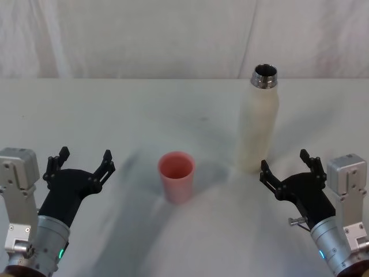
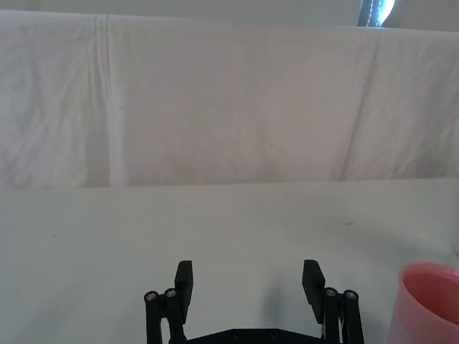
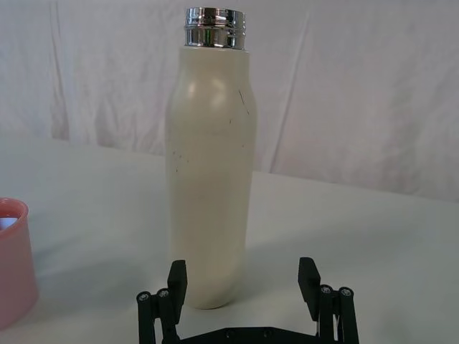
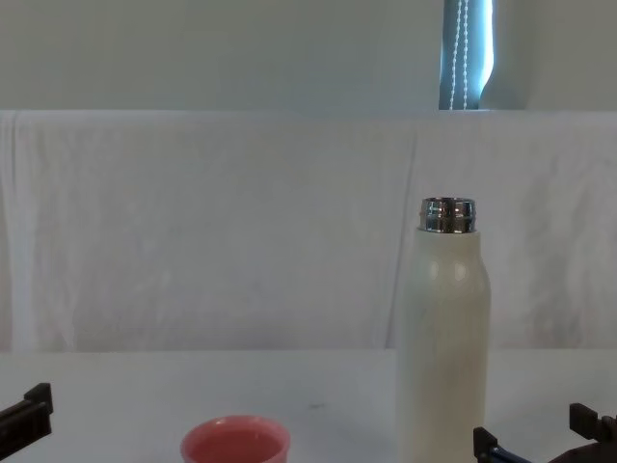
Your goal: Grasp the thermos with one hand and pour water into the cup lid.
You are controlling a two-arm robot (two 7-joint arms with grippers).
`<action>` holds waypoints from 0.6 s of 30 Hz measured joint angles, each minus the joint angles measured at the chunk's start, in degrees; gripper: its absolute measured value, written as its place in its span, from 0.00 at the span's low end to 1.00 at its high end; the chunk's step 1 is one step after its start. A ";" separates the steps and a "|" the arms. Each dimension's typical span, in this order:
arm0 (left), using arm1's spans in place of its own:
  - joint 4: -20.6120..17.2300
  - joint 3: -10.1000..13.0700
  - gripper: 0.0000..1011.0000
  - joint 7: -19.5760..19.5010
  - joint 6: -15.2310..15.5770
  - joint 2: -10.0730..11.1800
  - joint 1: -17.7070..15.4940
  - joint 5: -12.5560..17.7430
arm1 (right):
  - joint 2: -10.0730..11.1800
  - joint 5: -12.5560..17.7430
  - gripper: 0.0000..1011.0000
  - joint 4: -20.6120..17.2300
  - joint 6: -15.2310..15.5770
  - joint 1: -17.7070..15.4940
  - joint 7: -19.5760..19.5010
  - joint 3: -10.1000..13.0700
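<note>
The right gripper (image 1: 286, 162) sits spread wide just short of the bottle (image 1: 258, 125), grasping nothing. The left gripper (image 1: 82, 158), also spread and empty, sits left of the cup (image 1: 176, 175). The bottle stands upright beyond the cup's right.

We see the thermos (image 3: 209, 179) with a matt cream body, faintly speckled, under a glossy steel neck. Beside it, the cup lid looks like smooth pink plastic. Wrinkled white cloth (image 4: 212, 231) hangs behind the thermos.
</note>
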 joint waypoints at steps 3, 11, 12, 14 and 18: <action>0.00 0.00 0.99 0.00 0.00 0.00 0.00 0.00 | 0.00 0.00 0.99 0.00 0.00 0.00 0.00 0.00; 0.00 0.00 0.99 0.00 0.00 0.00 0.00 0.00 | 0.00 0.00 0.99 0.00 0.00 0.00 0.00 0.00; 0.00 0.00 0.99 0.00 0.00 0.00 0.00 0.00 | 0.00 0.00 0.99 0.00 0.00 0.00 0.00 0.00; 0.00 0.00 0.99 0.00 0.00 0.00 0.00 0.00 | 0.00 0.00 0.99 0.00 0.00 0.00 0.00 0.00; 0.00 0.00 0.99 0.00 0.00 0.00 0.00 0.00 | 0.00 0.00 0.99 0.00 0.00 0.00 0.00 0.00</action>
